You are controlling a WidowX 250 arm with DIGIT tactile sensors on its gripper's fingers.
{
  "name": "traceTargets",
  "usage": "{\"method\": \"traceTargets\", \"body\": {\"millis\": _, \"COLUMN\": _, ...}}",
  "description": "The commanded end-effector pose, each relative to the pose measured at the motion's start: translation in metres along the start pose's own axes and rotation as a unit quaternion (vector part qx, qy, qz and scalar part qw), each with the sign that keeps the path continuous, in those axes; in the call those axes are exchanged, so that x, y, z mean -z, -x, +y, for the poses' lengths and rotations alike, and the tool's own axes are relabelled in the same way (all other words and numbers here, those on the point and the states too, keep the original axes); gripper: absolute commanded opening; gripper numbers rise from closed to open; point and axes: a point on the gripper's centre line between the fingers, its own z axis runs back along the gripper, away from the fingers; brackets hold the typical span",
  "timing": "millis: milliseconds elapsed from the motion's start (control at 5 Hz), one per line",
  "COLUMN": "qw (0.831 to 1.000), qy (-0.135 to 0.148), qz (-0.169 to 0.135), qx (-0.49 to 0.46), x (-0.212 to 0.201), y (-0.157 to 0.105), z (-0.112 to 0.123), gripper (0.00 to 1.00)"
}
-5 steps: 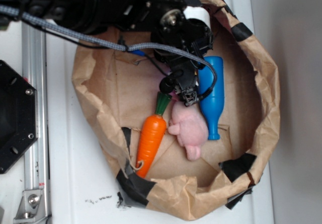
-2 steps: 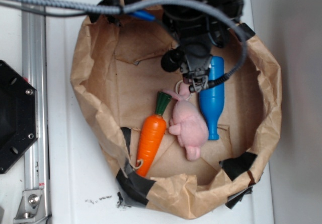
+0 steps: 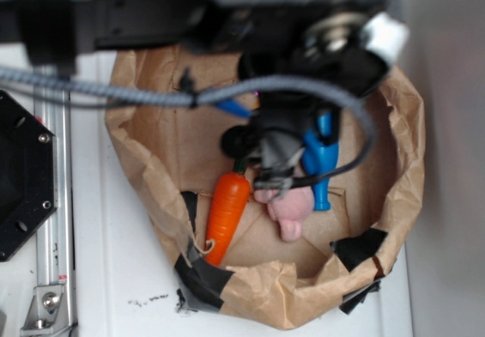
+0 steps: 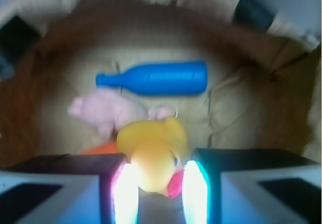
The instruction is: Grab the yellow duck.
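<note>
The duck (image 4: 153, 158) sat between the two fingers of the gripper (image 4: 157, 181), seen plainly in the wrist view: yellow body bulging above the pads, a red patch low on its right side. The fingers (image 4: 126, 189) pressed against both flanks, so the claw was clenched on the duck. In the exterior view the duck itself was hidden under the arm, and whether it was clear of the floor could not be told.

Beyond it, the pink plush (image 4: 108, 110) lay just past the fingertips, with the blue bottle (image 4: 156, 78) farther on, toward the far wall of the paper bag (image 3: 136, 170). The carrot (image 3: 227, 216) lay beside the plush, near the bag's left wall, its tip pointing at the taped front rim.

The grab looked made, and the step in hand was to keep it. The duck was round and probably soft, held more by its lower half than its middle, so it could squirt out if the squeeze eased. Best would be a steady grip and a straight, slow lift, clear of the plush's loop and the bag's crumpled walls.
</note>
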Motion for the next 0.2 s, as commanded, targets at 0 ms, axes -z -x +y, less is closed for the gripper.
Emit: {"method": "traceTargets", "body": {"millis": 0, "qw": 0.999, "qy": 0.011, "qz": -0.046, "qx": 0.001, "x": -0.0095, "y": -0.0034, "z": -0.0022, "gripper": 0.00}}
